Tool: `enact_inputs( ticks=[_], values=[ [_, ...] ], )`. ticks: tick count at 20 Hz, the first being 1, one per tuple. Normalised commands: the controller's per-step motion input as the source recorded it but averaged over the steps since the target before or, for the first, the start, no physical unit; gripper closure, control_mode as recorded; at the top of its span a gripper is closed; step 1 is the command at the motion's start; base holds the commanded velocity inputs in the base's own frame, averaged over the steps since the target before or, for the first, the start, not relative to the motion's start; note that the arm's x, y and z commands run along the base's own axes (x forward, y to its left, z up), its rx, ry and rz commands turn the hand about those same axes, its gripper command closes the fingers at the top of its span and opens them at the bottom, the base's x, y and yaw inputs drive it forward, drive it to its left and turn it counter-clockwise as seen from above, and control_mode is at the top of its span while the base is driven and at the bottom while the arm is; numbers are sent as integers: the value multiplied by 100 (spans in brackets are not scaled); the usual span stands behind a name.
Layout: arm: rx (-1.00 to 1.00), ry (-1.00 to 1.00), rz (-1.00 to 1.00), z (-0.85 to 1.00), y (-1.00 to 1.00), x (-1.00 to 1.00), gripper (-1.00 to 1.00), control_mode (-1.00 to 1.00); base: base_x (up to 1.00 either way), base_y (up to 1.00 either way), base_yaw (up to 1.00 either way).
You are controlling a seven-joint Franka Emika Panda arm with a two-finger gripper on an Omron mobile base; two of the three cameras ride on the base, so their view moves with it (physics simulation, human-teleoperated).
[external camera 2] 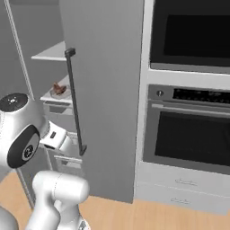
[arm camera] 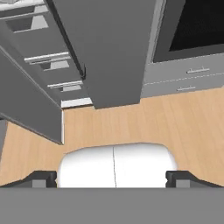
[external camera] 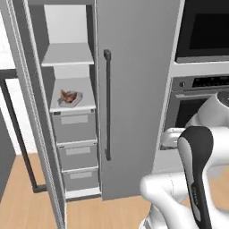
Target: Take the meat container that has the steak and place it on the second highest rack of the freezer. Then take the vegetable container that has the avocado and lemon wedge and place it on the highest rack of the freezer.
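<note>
Grey steel-look panels make up the tall narrow freezer (external camera: 129, 89), whose left compartment stands open, far ahead of the fingers and above their line of sight. Leftmost in the left base view is the opened door edge, then the interior: the flat pale upper shelf, the highest rack (external camera: 68, 56), carries nothing, while just below it the second highest rack (external camera: 74, 102) already carries a shallow clear meat container (external camera: 70, 98) with the reddish-brown streaked steak (external camera: 68, 95) lying in it. That container sits near the shelf's front, judged to be where it was set so the first half of the task counts as done. Beneath the shelf come three grey drawers (external camera: 76, 152), and to their right the long dark vertical bar handle (external camera: 107, 105).

Further right stands a built-in wall oven with a dark glass door (external camera 2: 193, 139), well clear of the work.

The gripper (arm camera: 114, 179) points down at the pale wooden floor (arm camera: 144, 122), with the freezer's base ahead of the tips. Its two dark fingertips (arm camera: 41, 178) stand wide apart at the view's lower corners and hold nothing. This pulled-back, empty pose fits going for the vegetable container next; the avocado and lemon wedge are not where I can place them.
</note>
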Motion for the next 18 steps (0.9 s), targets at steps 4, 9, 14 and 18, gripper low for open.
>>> enact_inputs(
  ticks=[4,9,14,18],
  values=[
    [0,0,0,0,0,0,-100,100,-23,-96,-60],
    [0,0,0,0,0,0,-100,100,0,-100,-61],
    [0,0,0,0,0,0,-100,100,7,-100,-46],
    [0,0,0,0,0,0,-100,100,45,-100,-34]
  ],
)
